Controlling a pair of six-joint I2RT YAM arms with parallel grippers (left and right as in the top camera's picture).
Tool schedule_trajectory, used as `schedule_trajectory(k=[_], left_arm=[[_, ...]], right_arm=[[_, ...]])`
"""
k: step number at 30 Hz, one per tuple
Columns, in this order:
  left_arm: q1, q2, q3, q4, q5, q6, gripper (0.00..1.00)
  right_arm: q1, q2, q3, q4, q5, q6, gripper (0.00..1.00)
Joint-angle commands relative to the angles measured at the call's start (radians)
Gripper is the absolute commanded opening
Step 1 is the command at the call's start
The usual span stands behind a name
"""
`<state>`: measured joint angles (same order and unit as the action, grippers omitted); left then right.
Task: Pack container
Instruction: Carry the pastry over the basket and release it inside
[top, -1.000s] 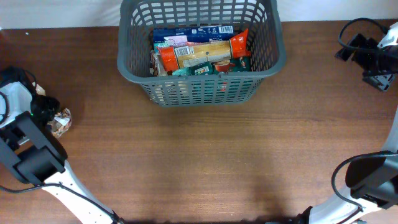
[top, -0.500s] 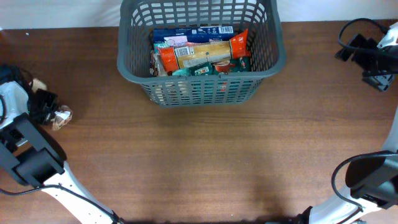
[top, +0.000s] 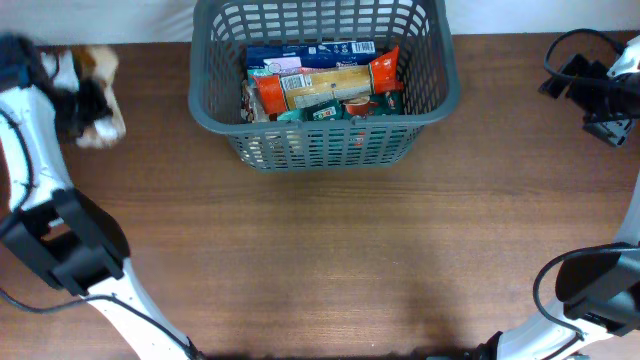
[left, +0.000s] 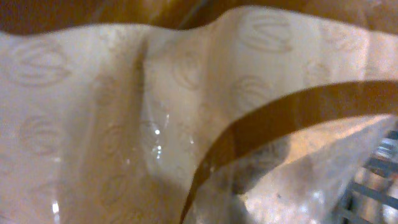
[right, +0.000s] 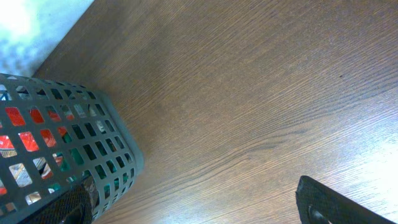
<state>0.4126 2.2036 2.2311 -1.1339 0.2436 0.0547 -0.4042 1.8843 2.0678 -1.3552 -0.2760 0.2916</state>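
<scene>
The left arm stretches toward the far left edge of the surface (top: 320, 250), blurred in the overhead view, its gripper (top: 84, 100) clenched on a crinkly cream and brown packet (top: 101, 130) that fills the left wrist view (left: 186, 93). The container (top: 225, 128) stands far and centre, with an orange-ended packet (top: 325, 85) lying across other snacks inside. The right arm is folded at the far right, its gripper (top: 592, 95) released, fingers wide apart above bare wood just right of the container (right: 68, 149)
</scene>
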Motion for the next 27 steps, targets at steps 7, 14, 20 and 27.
schedule_trajectory(k=[7, 14, 20, 27], left_arm=[[-0.298, -0.340, 0.228, 0.074, -0.136, 0.496, 0.02], [-0.581, -0.355, 0.207, 0.065, -0.134, 1.034, 0.02], [-0.735, -0.267, 0.159, 0.049, -0.138, 1.129, 0.02], [-0.815, -0.080, 0.156, 0.052, -0.273, 1.123, 0.02]], right_arm=[[-0.001, -0.010, -0.005, 0.001, -0.005, 0.005, 0.99], [-0.001, -0.010, -0.005, 0.001, -0.005, 0.005, 0.99], [-0.001, -0.010, -0.005, 0.001, -0.005, 0.005, 0.99], [-0.001, -0.010, -0.005, 0.001, -0.005, 0.005, 0.99]])
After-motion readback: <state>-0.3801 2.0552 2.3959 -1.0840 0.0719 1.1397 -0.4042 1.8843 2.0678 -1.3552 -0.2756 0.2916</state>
